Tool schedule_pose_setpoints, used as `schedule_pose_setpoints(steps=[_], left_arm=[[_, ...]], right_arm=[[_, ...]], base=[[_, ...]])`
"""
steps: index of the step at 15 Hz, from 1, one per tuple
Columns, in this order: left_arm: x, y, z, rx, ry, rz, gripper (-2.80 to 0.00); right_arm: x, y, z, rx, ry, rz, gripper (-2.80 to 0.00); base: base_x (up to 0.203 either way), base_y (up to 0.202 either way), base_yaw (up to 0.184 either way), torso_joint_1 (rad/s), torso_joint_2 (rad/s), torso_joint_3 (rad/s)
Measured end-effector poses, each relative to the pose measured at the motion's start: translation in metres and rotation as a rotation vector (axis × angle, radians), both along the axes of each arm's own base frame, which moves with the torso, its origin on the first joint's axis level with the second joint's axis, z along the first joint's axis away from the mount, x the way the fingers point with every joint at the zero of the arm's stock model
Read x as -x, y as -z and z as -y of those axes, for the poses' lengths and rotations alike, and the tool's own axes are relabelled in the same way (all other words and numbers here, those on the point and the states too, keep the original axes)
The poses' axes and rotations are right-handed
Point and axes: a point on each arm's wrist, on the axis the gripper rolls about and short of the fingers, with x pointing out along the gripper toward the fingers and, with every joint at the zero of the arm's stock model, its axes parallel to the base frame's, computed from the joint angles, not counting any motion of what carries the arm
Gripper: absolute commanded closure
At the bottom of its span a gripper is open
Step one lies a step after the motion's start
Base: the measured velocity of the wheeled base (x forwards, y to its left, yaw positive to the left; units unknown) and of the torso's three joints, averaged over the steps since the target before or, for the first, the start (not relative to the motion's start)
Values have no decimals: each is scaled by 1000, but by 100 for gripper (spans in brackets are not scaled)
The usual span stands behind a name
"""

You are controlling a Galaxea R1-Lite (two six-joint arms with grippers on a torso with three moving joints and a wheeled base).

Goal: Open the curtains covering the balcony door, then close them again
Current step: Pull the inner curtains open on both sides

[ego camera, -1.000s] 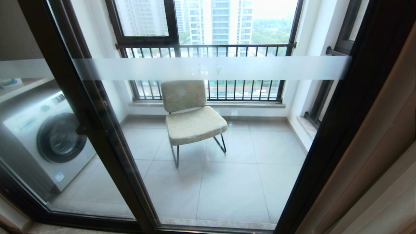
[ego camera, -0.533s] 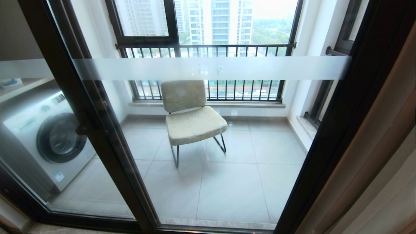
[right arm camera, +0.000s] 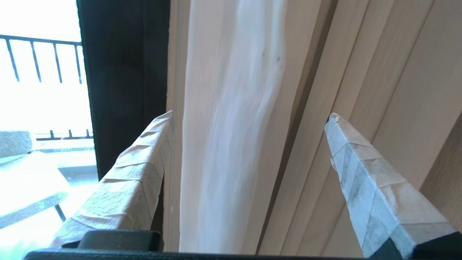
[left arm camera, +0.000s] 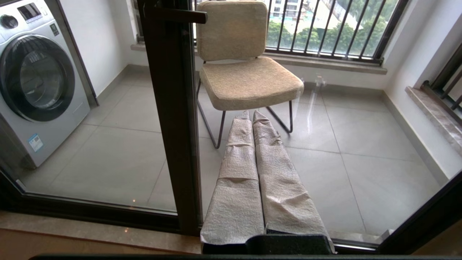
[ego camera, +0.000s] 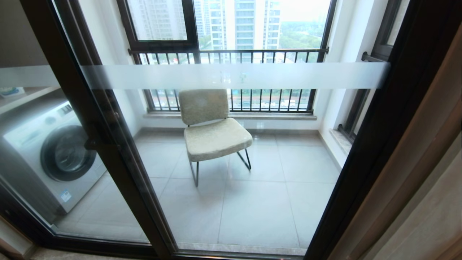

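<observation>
In the head view the balcony door (ego camera: 252,151), a tall clear glass pane in a thick black metal frame with a frosted white band across it, fills most of the scene. The curtains (ego camera: 429,202), cream-beige pleated cloth, are gathered at the far right edge, leaving the glass uncovered. Beyond the glass a beige padded chair on thin black metal legs (ego camera: 213,130) stands on grey floor tiles, and a white front-loading washing machine (ego camera: 54,155) sits to the left. Neither arm appears here.

In the left wrist view the left gripper (left arm camera: 252,115) points forward and slightly down at the glass just right of the black door post, its two wrapped fingers (left arm camera: 238,166) pressed together, holding nothing.

In the right wrist view the right gripper (right arm camera: 249,126) is raised toward the curtains (right arm camera: 364,72); its fingers (right arm camera: 139,169) stand wide apart, with the thin white sheer layer (right arm camera: 231,119) and beige pleats between them, nothing clamped. The black door frame (right arm camera: 122,72) lies to the left.
</observation>
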Motion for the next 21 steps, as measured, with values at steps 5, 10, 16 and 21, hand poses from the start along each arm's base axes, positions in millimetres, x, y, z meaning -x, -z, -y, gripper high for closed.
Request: schedule_pose_setpoints(steps=[5, 10, 16, 21], left_arm=[[0, 0, 0, 0, 1, 0, 0], [0, 0, 0, 0, 0, 0, 0], [0, 0, 0, 0, 0, 0, 0], [0, 0, 0, 0, 0, 0, 0]], right_arm=[[11, 20, -17, 35, -21, -28, -280], [15, 39, -29, 83, -64, -75, -280], [14, 66, -45, 119, -213, -129, -185], [17, 97, -62, 99, -413, -180, 0]], base=[[0, 0, 0, 0, 0, 0], [0, 0, 0, 0, 0, 0], [0, 0, 0, 0, 0, 0], [0, 0, 0, 0, 0, 0]])
